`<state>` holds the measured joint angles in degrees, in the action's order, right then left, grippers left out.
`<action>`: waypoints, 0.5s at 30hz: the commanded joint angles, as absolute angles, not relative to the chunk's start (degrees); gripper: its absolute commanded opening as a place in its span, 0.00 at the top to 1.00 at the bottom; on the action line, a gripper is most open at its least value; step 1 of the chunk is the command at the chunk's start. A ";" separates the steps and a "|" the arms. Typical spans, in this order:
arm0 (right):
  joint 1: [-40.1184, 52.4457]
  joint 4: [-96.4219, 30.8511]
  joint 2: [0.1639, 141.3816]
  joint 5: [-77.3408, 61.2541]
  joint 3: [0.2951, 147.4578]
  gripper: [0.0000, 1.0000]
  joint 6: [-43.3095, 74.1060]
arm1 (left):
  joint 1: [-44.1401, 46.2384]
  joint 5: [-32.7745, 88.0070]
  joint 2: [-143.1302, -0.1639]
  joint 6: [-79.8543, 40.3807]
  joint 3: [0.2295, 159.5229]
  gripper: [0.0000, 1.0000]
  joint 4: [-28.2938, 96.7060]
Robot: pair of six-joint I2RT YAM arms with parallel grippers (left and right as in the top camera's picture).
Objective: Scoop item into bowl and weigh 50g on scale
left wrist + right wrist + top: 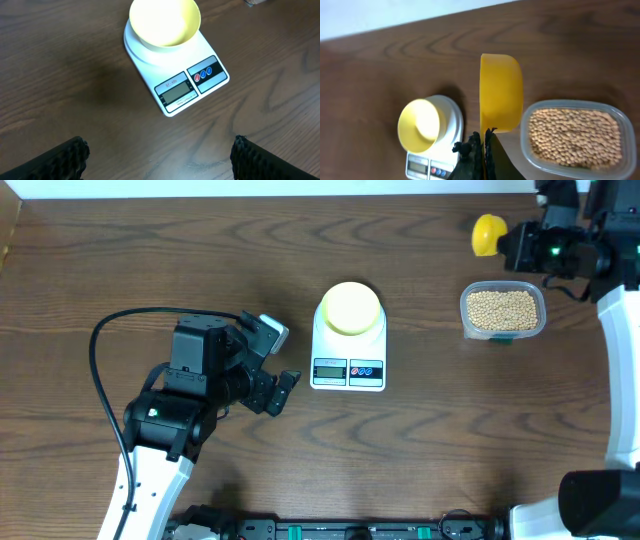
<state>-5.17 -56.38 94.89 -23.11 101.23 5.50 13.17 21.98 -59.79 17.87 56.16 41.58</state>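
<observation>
The pale-yellow bowl (pixel 350 308) sat centred on the platform of the white kitchen scale (pixel 348 365). From the left wrist view its inside looked bare, so I judged that no beans had gone in yet. Keeping it on the scale made sense to me, since each load could be weighed as it landed. The soybeans (pixel 503 308) all lay in the clear plastic tub (pixel 464 312), well apart from the scale on the right arm's side of the counter (pixel 120 260).

The right pincer (pixel 484 150) was clamped tight on the handle of the bright yellow scoop (pixel 501 92). It held the scoop on edge beyond the tub's far side, which I read as poised for a dip into the beans. The left pincer (pixel 160 160) was spread wide with nothing between its fingers. It sat near the scale's display end and faced it, probably parked there so its camera could watch the reading.

Several things I could not make out. The scoop's handle was swallowed by the closed fingers. Its hollow was turned away from the right wrist camera, so I could not say whether it carried anything. The grey display (pixel 176 93) beside the three round buttons (pixel 203 73) showed no digits I could read. Overhead, the frame edge cut off much of the right arm.
</observation>
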 commanded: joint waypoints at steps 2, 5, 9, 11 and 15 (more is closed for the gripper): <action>-8.10 -56.62 94.94 -24.47 102.96 0.99 9.87 | 12.82 22.48 -59.92 18.39 56.10 0.07 41.56; -8.80 -56.82 94.94 -25.08 102.96 0.99 10.28 | 12.82 22.48 -59.92 18.39 56.10 0.07 41.56; -8.97 -56.82 94.94 -24.77 102.96 0.99 10.26 | 12.82 22.48 -59.92 18.39 56.10 0.07 41.56; -8.97 -56.88 94.94 -24.32 102.96 0.99 10.26 | 12.82 22.50 -59.92 18.39 56.10 0.07 41.56; -8.97 -56.90 94.94 -24.05 102.96 0.99 10.28 | 12.82 22.48 -59.92 18.39 56.10 0.07 41.56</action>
